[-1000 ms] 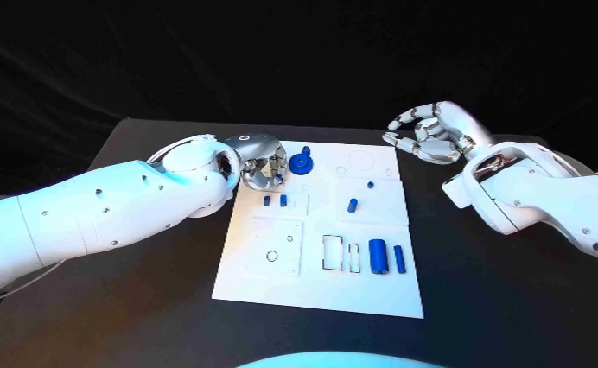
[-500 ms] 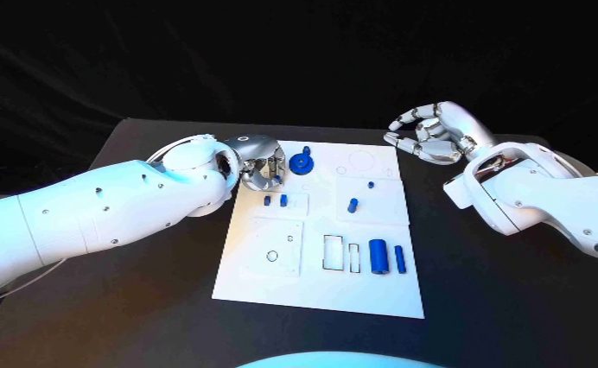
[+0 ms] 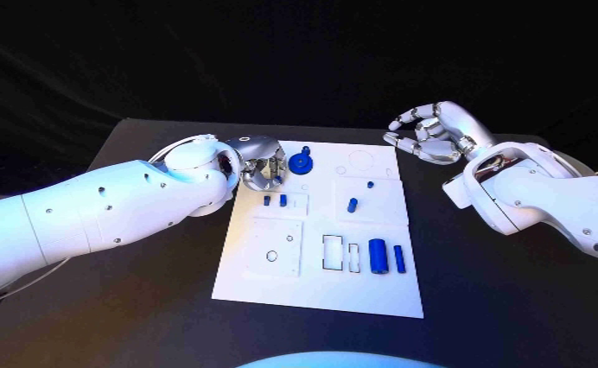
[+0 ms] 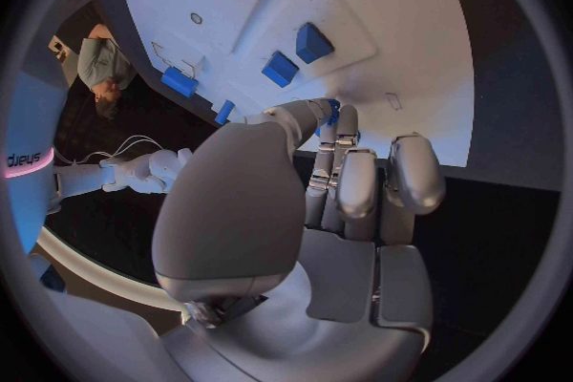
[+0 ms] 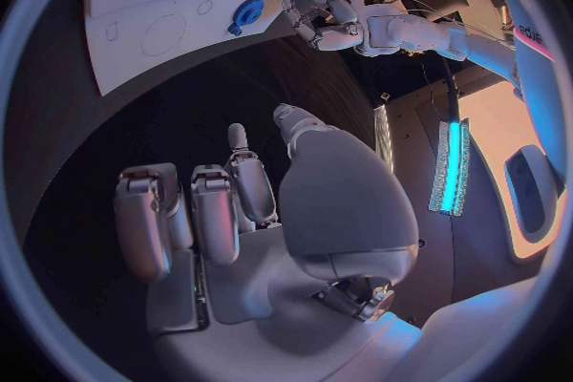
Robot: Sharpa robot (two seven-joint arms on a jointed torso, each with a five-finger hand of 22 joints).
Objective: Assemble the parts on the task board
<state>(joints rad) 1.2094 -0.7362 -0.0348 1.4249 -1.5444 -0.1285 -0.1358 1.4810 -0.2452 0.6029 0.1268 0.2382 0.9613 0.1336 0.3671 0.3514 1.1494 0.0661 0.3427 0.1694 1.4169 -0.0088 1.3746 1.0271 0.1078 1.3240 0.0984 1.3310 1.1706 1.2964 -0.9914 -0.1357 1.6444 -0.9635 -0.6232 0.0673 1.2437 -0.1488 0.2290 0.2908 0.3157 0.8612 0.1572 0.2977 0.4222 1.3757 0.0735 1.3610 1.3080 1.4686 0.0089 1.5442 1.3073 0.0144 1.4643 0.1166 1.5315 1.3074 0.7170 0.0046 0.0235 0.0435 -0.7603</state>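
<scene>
The white task board (image 3: pixel 374 292) lies in the middle of the table. A blue gear-like part (image 3: pixel 301 163) stands near its far left corner. My left hand (image 3: pixel 259 166) hovers just left of it, fingers curled in towards the thumb. In the left wrist view a sliver of blue (image 4: pixel 332 111) shows between the thumb tip and the fingers of the left hand (image 4: pixel 323 210); I cannot tell whether it is held. Two small blue pegs (image 3: pixel 274 199) stand below that hand. My right hand (image 3: pixel 430 133) hangs off the board's far right corner, fingers curled in towards the thumb, holding nothing.
More blue parts are on the board: a short pin (image 3: pixel 370 184), a slanted piece (image 3: pixel 353 205), and two cylinders (image 3: pixel 378 256) beside rectangular slots (image 3: pixel 334 251). A ring-shaped hole (image 3: pixel 272 256) lies at the near left. Black table (image 3: pixel 137 299) surrounds the board.
</scene>
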